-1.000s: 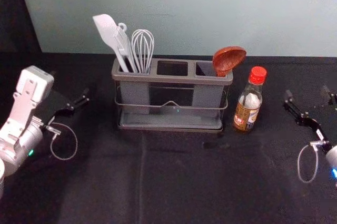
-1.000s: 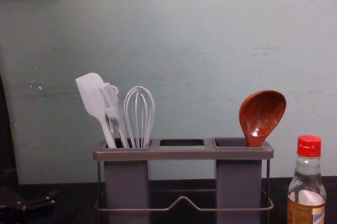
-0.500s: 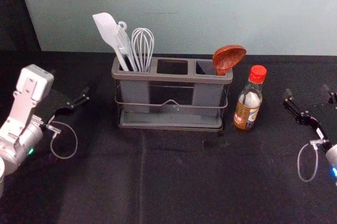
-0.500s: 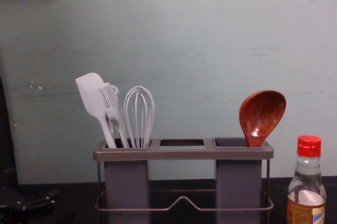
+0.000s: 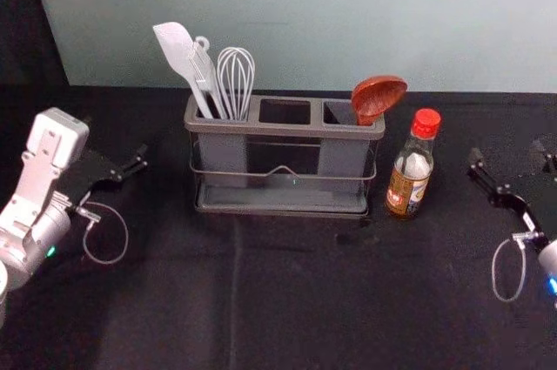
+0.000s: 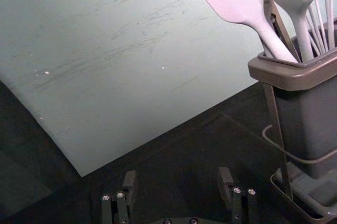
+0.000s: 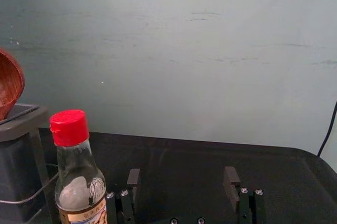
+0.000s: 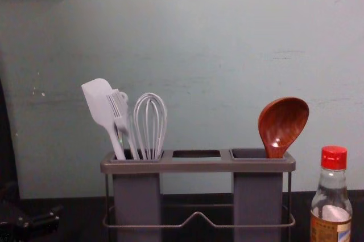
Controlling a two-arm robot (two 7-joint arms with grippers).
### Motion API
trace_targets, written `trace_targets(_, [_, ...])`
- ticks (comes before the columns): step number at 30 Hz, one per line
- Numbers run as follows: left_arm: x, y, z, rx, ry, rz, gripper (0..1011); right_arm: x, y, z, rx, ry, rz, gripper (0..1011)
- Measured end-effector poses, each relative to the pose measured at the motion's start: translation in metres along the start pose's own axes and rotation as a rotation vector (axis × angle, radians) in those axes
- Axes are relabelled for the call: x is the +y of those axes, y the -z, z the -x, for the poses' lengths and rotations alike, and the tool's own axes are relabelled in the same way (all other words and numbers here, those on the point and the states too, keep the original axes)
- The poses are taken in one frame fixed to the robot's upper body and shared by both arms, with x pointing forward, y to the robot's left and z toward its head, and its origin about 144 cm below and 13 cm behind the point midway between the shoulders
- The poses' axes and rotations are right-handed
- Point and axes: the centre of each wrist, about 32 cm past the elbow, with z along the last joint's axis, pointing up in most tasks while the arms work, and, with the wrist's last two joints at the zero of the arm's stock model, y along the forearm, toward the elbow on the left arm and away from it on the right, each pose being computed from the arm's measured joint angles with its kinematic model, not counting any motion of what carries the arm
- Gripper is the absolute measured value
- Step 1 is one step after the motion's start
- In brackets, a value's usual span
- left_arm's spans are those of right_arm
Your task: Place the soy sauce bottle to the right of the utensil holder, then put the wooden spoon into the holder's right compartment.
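One wooden spoon [image 5: 377, 98] is shown in the head view, stood bowl-up in the right compartment [image 5: 341, 157] of the utensil holder [image 5: 283, 131]; the soy sauce bottle [image 5: 409, 180] is set upright on the table [image 5: 305, 300], just beside the holder's right end; a spatula [image 5: 177, 50], a brush [image 5: 203, 67] and a whisk [image 5: 236, 74] are held in the left compartment [image 5: 223, 161]; the left gripper [image 5: 117, 138] is held well apart from the holder's left end, the right gripper [image 5: 508, 153] to the right of the bottle. In the chest view, the spoon is seen tilted outward; a gap is left between bottle and holder. In the left wrist view, the left gripper [image 6: 177, 173] is spread wide, near the holder. In the right wrist view, the right gripper [image 7: 182, 172] is likewise parted wide, near the red-capped bottle.
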Motion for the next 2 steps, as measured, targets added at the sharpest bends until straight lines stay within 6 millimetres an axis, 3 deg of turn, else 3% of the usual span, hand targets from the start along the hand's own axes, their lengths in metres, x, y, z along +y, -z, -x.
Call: trace_targets(2, [0.0000,0.0000,0.0000,0.000,0.000,0.000,1005,0.0000,0.0000,0.0000,0.000,0.000,0.000,1004])
